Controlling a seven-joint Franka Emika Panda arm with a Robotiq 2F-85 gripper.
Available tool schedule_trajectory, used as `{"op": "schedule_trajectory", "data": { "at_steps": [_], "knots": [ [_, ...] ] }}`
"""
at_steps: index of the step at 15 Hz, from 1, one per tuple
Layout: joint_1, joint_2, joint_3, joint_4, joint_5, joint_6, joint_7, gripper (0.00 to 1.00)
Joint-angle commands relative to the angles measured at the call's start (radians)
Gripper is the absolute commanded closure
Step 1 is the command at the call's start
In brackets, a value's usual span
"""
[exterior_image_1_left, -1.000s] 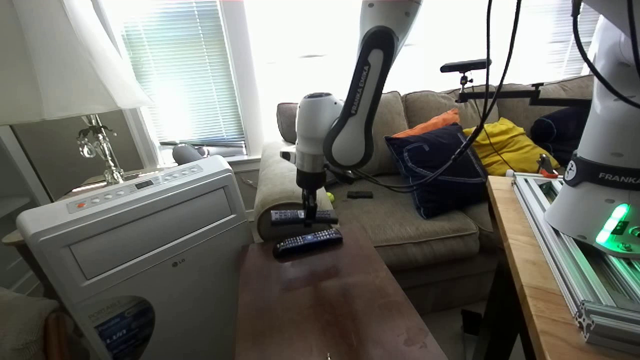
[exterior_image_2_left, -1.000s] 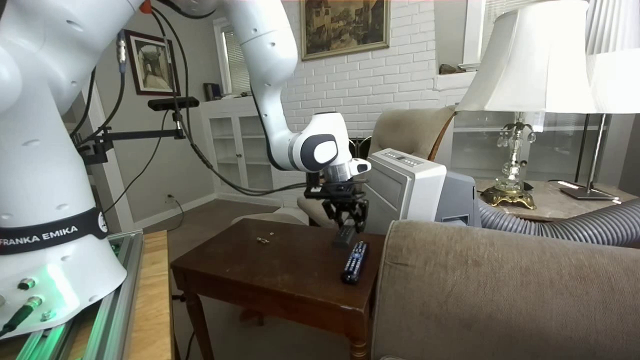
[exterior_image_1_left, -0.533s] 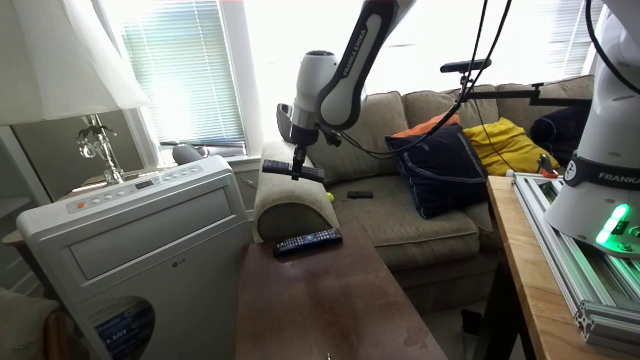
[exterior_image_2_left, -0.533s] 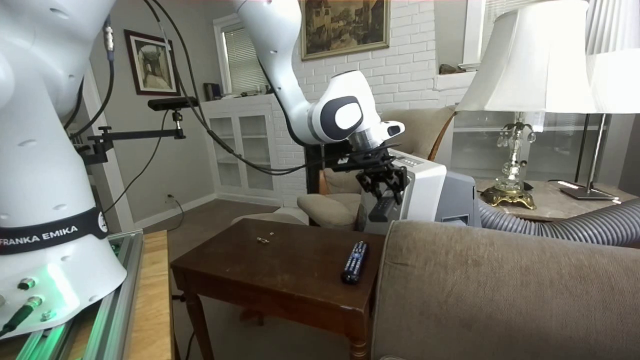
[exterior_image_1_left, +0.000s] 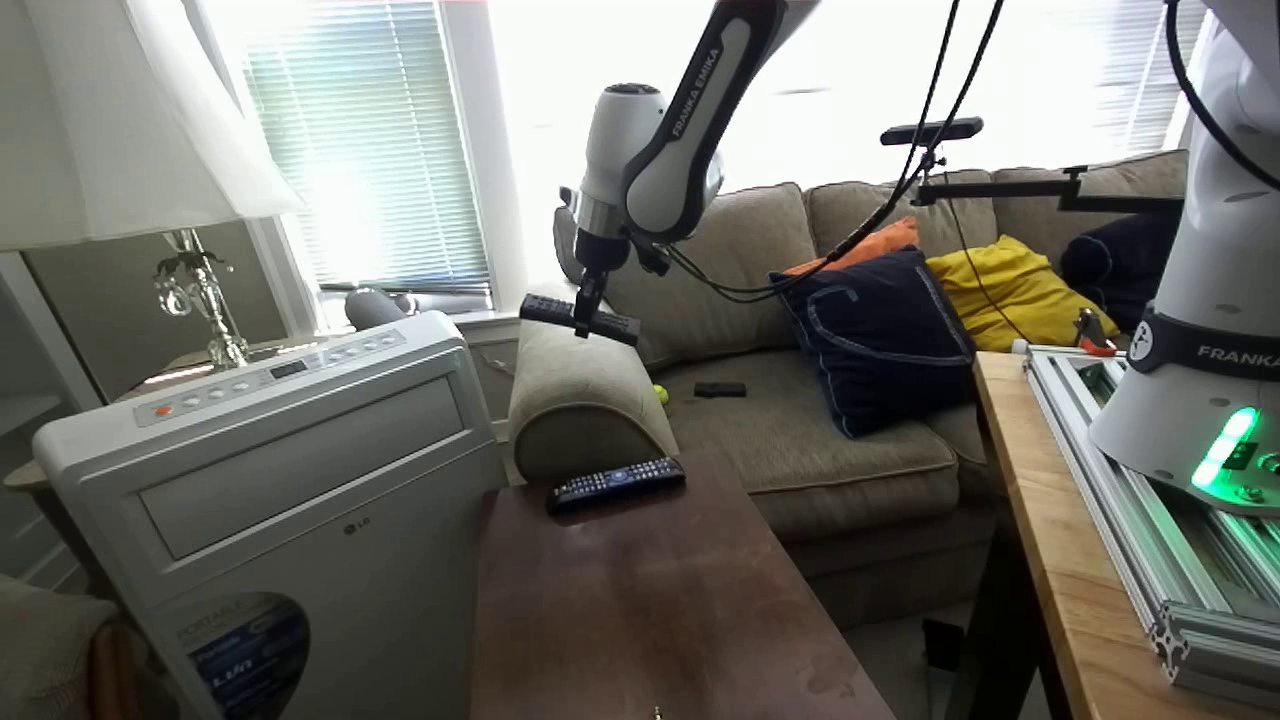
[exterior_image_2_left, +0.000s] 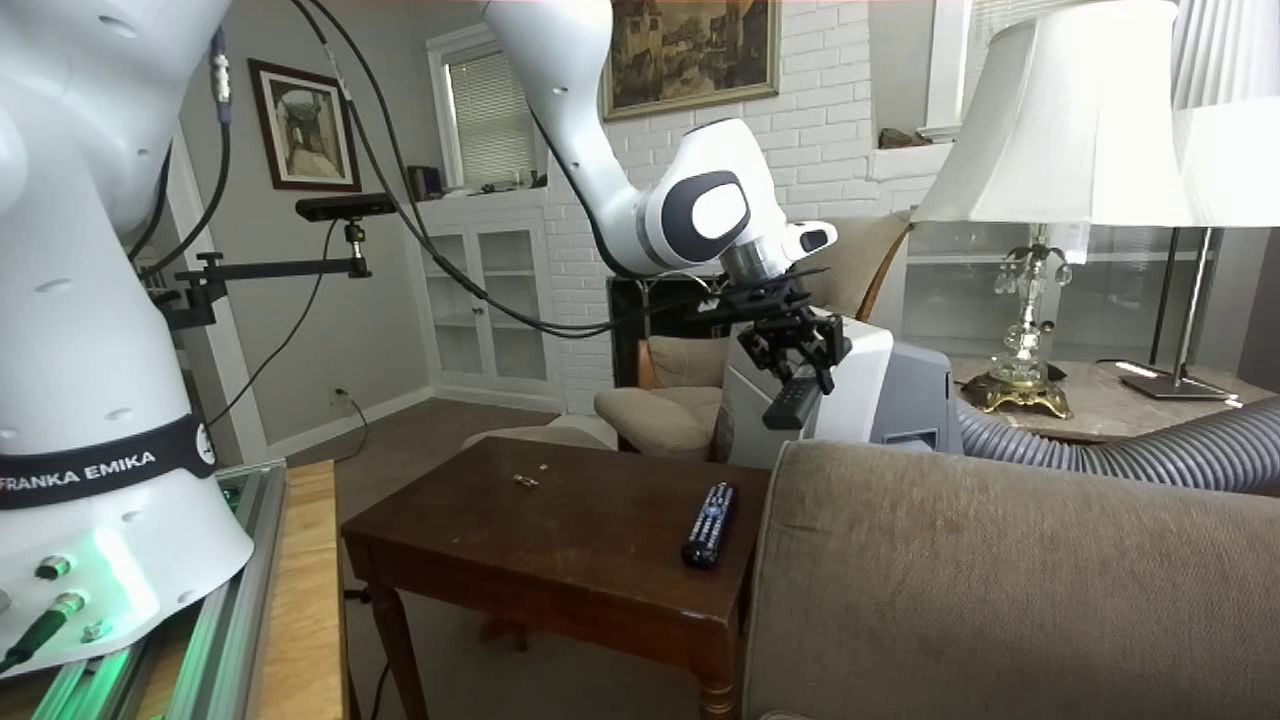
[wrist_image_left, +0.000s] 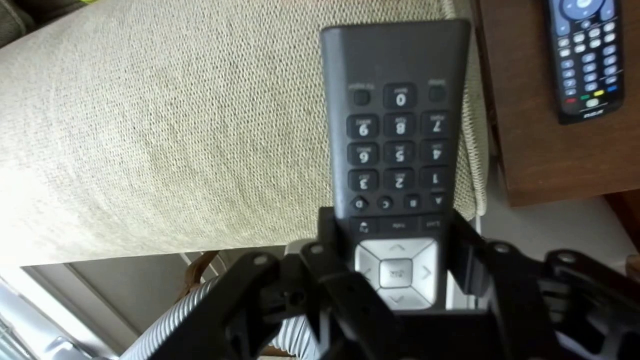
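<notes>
One held remote (wrist_image_left: 397, 152), one RCA-looking remote (wrist_image_left: 589, 62)

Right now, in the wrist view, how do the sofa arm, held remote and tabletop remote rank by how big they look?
Largest to smallest:
1. Sofa arm
2. Held remote, nearer the camera
3. Tabletop remote, partly cut off

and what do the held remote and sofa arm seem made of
Held remote: probably matte dark plastic, judging by its smooth, dull shell; the arrow pad is silvery, perhaps painted. Sofa arm: beige woven fabric, its coarse weave showing.
</notes>
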Motion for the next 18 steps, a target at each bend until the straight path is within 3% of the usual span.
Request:
{"op": "schedule_trajectory", "data": {
  "at_steps": [1, 6, 8, 18],
  "knots": [
    [0.017, 0.022, -0.033, 0.04, -0.015, -0.015, 0.022, 0.71],
    [-0.064, 0.133, 0.014, 0.324, 0.001, -0.275, -0.09, 0.71],
    [-0.06, 0.187, -0.009, 0.441, -0.02, -0.354, -0.102, 0.71],
    [-0.185, 0.487, 0.082, 0.934, 0.043, -0.65, -0.309, 0.71]
  ]
}}
